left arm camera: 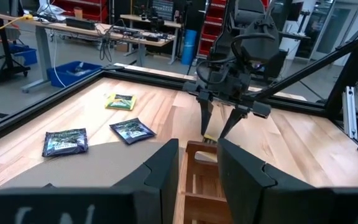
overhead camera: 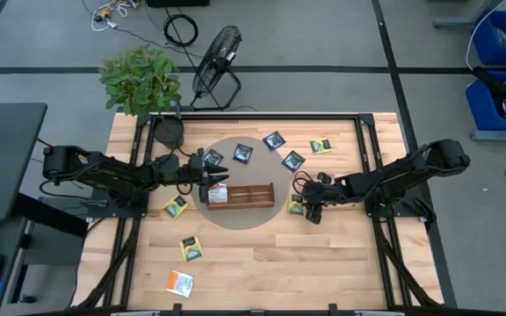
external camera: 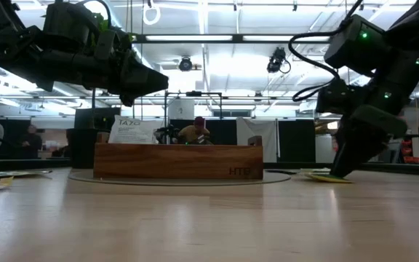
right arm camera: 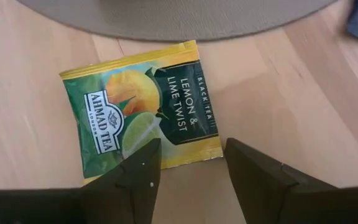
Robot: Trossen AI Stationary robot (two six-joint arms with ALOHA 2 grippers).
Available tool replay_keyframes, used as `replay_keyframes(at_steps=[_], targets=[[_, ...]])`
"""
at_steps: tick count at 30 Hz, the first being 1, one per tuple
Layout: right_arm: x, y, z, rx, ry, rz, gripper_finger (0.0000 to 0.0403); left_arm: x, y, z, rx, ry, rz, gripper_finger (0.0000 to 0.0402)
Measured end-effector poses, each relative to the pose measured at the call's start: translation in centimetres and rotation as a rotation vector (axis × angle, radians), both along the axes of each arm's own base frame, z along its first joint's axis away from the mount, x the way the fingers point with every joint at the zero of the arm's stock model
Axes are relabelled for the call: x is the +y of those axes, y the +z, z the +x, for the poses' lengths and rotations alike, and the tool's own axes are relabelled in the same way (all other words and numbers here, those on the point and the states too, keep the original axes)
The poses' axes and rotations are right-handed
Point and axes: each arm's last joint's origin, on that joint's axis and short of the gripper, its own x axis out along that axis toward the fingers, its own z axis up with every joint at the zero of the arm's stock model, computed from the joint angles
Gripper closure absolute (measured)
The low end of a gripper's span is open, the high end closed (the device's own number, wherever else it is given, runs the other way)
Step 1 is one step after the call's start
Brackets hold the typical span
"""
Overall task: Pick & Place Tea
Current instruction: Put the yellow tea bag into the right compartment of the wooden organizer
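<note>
A long wooden tray (overhead camera: 246, 194) lies on a round grey mat (overhead camera: 235, 219). An orange-and-white tea sachet (overhead camera: 218, 195) stands upright in the tray's left end, its white face (external camera: 132, 131) showing above the wall. My left gripper (overhead camera: 214, 178) hovers level just above that end, open, with the tray (left arm camera: 197, 186) seen through the gap (left arm camera: 197, 165). My right gripper (overhead camera: 311, 211) slants down over a yellow-green tea sachet (right arm camera: 145, 118) lying flat on the table off the tray's right end. It is open, its tips (right arm camera: 188, 165) astride the sachet's near edge. My right gripper comes at the yellow-green sachet slanting down from the table's right. One fingertip (right arm camera: 143, 167) overlaps the sachet's near corner (right arm camera: 104, 171) and the other stands just off its edge. Whether either tip touches the sachet, I cannot tell.
Loose sachets lie around: navy ones (overhead camera: 275, 139) (overhead camera: 242, 154) (overhead camera: 293, 161) and a yellow-green one (overhead camera: 321, 146) behind the tray, yellow-green ones (overhead camera: 176, 206) (overhead camera: 191, 248) and an orange-and-white one (overhead camera: 180, 283) toward the near left. A potted plant (overhead camera: 139, 79) stands at the far left corner.
</note>
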Motion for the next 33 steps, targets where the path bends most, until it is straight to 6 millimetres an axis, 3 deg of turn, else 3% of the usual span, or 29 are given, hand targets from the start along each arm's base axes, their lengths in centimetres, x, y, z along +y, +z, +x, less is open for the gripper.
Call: replay_keyframes(at_steps=[18,29,33], targets=[[-0.9,1.6,0.3,-0.1,0.09,-0.102,0.0204,0.0,0.0,0.0,0.0,0.0,-0.002,0.0287],[-1.1,-0.3,1.1,-0.033,0.101,-0.025,0.0205,0.0,0.0,0.0,0.002,0.0,-0.002,0.0287],[-1.1,-0.6,1.1,-0.018,0.1,-0.021,0.0223,0.0,0.0,0.0,0.002,0.0,-0.001,0.0287]])
